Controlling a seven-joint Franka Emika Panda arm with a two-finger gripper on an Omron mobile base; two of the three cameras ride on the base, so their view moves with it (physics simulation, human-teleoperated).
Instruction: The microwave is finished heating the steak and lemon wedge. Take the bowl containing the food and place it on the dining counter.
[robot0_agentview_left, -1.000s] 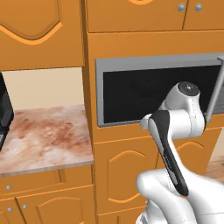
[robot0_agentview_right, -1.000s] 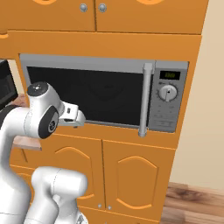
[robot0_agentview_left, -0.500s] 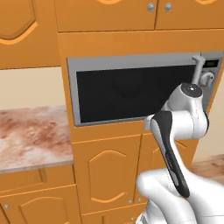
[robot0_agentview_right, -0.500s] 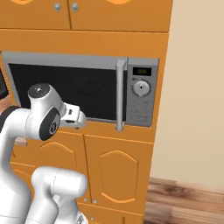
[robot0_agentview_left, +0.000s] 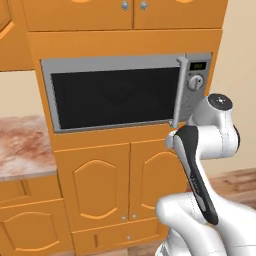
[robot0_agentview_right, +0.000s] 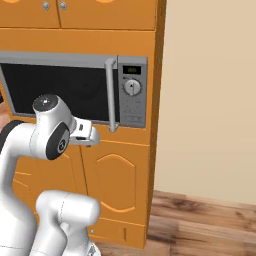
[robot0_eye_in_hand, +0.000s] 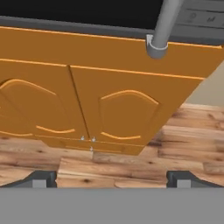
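The microwave (robot0_agentview_left: 115, 95) (robot0_agentview_right: 65, 87) is built into the orange cabinet wall, and its black glass door is closed. Its long grey bar handle (robot0_agentview_left: 179, 92) (robot0_agentview_right: 110, 95) (robot0_eye_in_hand: 162, 26) stands upright beside the side panel with dial and display (robot0_agentview_right: 131, 87). The bowl, the steak and the lemon wedge are hidden behind the dark door. The dining counter is out of view. My gripper (robot0_eye_in_hand: 111, 179) is open with nothing between its fingers. It hangs in front of the cabinet, just below the handle's lower end. The hand (robot0_agentview_right: 82, 134) points toward the cabinet front.
Two orange cabinet doors (robot0_agentview_left: 125, 180) (robot0_eye_in_hand: 87, 109) sit under the microwave, with more cabinets (robot0_agentview_left: 130, 12) above. A reddish marble countertop (robot0_agentview_left: 20, 150) lies to the left. A beige wall (robot0_agentview_right: 210, 100) and wooden floor (robot0_agentview_right: 200, 220) lie to the right.
The whole picture has shifted: the base has driven to the right, so the microwave now sits further left in both base views. The arm keeps the same pose and the gripper stays open.
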